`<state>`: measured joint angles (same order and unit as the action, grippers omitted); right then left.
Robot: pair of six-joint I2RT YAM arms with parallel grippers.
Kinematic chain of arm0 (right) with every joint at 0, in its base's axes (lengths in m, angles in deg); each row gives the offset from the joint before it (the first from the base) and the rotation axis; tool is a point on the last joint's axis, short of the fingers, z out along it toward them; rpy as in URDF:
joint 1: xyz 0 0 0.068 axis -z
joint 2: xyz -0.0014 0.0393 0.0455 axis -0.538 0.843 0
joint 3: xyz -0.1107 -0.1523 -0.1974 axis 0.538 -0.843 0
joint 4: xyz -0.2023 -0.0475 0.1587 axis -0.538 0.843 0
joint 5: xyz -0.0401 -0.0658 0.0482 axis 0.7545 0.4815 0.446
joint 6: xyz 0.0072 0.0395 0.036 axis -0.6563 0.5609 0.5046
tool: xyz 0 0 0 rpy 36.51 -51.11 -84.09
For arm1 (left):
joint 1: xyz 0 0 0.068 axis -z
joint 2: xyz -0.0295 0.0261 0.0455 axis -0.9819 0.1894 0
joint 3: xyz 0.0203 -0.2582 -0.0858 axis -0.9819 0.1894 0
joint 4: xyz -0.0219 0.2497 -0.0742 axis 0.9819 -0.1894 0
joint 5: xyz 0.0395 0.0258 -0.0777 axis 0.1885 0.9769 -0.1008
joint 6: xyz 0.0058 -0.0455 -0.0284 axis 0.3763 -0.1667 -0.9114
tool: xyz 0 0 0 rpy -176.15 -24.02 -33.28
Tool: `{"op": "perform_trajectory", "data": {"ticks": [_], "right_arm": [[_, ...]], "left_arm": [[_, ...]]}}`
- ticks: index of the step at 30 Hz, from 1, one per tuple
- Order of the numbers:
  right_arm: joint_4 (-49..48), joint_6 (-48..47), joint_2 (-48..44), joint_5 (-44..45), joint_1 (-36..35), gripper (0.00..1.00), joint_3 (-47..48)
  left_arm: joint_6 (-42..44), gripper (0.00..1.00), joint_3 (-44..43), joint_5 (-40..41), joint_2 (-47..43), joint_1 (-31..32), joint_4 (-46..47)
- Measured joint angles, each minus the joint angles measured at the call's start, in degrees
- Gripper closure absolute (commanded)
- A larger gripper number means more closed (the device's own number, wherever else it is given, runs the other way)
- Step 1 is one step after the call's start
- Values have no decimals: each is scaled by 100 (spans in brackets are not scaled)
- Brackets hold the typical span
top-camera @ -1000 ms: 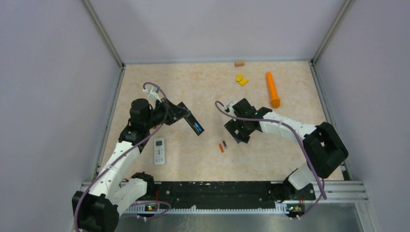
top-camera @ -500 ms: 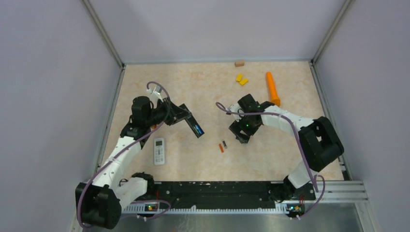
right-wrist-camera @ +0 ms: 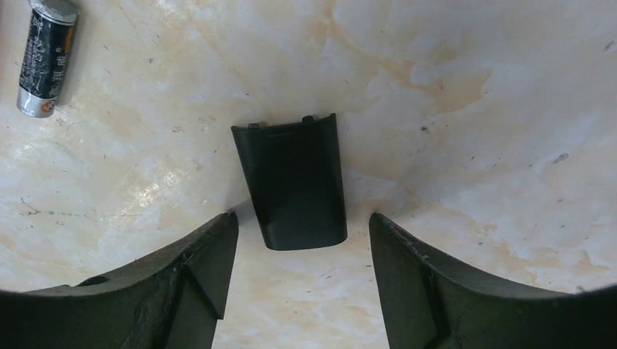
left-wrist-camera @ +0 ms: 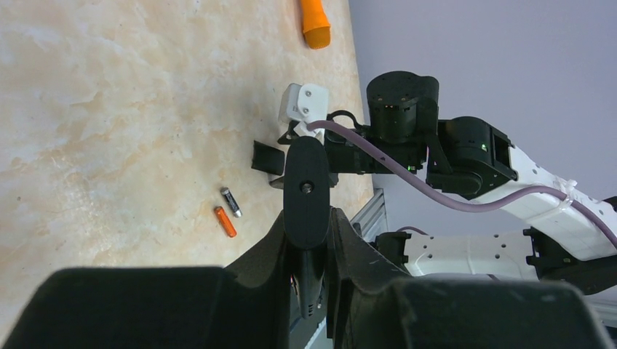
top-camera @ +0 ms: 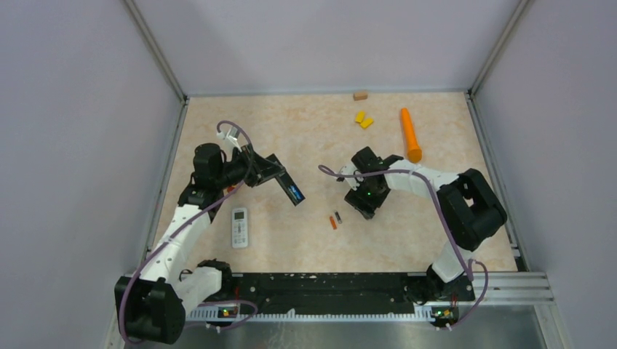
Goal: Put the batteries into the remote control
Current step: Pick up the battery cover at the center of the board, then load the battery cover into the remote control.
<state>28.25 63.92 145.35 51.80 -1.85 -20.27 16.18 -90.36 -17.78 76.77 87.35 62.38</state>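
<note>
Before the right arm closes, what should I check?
1. Right gripper open: ok.
2. Black cover lies between its fingers: ok.
3. Left gripper shut on black remote: ok.
4. Dark battery apart from the cover: ok.
5. Orange battery loose beside the dark one, not loaded: ok.
6. Batteries seated in the remote: cannot tell.

- Beige marbled tabletop (top-camera: 305, 127) spreads beneath the right fingers (right-wrist-camera: 182, 283).
- Plain lavender walls (top-camera: 73, 145) stand beyond them on three sides.
- Grey metal posts (top-camera: 154, 51) rise at the far corners.
</note>
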Motion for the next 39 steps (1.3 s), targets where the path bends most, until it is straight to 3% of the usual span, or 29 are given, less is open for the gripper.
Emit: {"op": "perform_trajectory", "data": {"ticks": [6, 10, 16, 28, 39], "right_arm": [[11, -37, 35, 105, -46, 61, 17], [52, -13, 61, 168, -61, 69, 61], [-144, 63, -127, 468, -271, 71, 31], [-1569, 1152, -2153, 315, -1447, 70, 127], [-1423, 2669, -1491, 544, -2343, 71, 1589]], "left_arm": [[0, 100, 0, -125, 0, -7, -2], [0, 100, 0, -127, 0, -7, -2], [-11, 100, 0, -111, 0, -11, 44], [-282, 100, 839, 734, -317, -11, 1556], [-271, 100, 1043, 435, -332, -9, 2905]]}}
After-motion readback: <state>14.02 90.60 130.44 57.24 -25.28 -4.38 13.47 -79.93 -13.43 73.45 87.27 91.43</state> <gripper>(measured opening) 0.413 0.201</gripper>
